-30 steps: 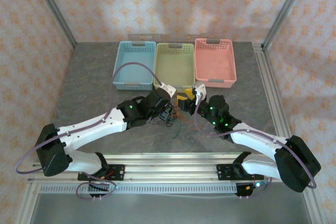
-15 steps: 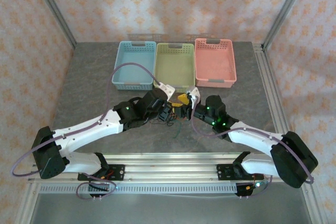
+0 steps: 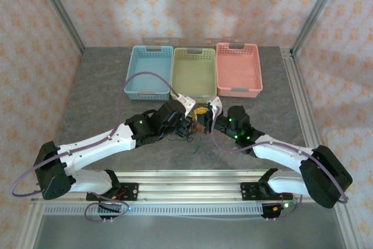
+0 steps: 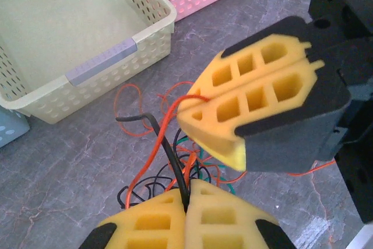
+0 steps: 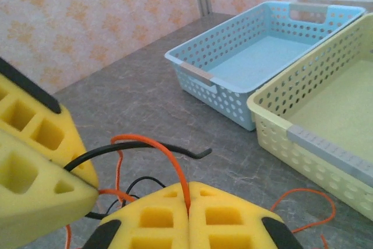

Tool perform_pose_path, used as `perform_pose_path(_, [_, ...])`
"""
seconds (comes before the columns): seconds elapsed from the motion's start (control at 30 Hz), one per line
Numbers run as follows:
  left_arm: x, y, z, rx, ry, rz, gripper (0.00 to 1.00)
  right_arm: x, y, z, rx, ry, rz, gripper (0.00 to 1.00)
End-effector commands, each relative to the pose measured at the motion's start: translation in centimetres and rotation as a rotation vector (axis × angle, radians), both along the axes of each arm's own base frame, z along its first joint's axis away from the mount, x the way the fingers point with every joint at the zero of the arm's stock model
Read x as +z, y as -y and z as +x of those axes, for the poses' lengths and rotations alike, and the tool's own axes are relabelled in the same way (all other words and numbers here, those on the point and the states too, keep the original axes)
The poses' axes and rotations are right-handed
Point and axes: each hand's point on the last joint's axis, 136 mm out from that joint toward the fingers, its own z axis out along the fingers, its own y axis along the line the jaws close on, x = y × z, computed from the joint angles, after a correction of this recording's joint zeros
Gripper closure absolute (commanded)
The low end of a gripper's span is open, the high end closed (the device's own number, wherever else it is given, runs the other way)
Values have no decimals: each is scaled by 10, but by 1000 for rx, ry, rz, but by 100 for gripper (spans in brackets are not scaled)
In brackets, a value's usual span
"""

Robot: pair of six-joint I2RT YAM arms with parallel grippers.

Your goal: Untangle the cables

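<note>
The cables [image 3: 182,136] lie in a small tangle on the grey table, between and under my two grippers. My left gripper [image 4: 187,186] is shut on the black cable [image 4: 169,158], which rises from its tips and bends left. My right gripper [image 5: 189,195] is shut on the orange cable [image 5: 169,154], which arches up and left out of its tips. The two grippers sit almost tip to tip, the left gripper [image 3: 187,124] just left of the right gripper [image 3: 202,116]. Orange loops [image 4: 147,157] and a teal wire [image 4: 227,182] lie under them.
Three baskets stand in a row just behind the grippers: blue [image 3: 150,94], green [image 3: 194,50] and pink [image 3: 238,92]. The green basket's near rim [image 4: 99,65] is close to the tangle. A metal frame rail [image 3: 300,103] runs along the table's right side.
My right gripper has moved left toward the left one and has shut on the orange cable. The left gripper stays shut on the black cable.
</note>
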Motion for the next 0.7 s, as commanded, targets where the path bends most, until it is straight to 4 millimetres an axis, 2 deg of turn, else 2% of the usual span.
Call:
perform_pose_path(0.0, [10, 2, -1, -11, 30, -27, 100, 24, 10, 7, -77, 72, 36, 100])
perform_pose_path(0.2, [7, 2, 0, 0, 17, -26, 97, 29, 33, 20, -228, 91, 36, 100])
perform_pose_path(0.37, [3, 7, -1, -15, -3, -29, 81, 32, 35, 19, -235, 104, 50, 100])
perform_pose_path(0.57, [2, 8, -2, -20, -10, -33, 76, 31, 34, 19, -233, 102, 50, 100])
perform_pose_path(0.67, [0, 8, -1, -15, -11, -26, 71, 32, 34, 18, -229, 104, 53, 100])
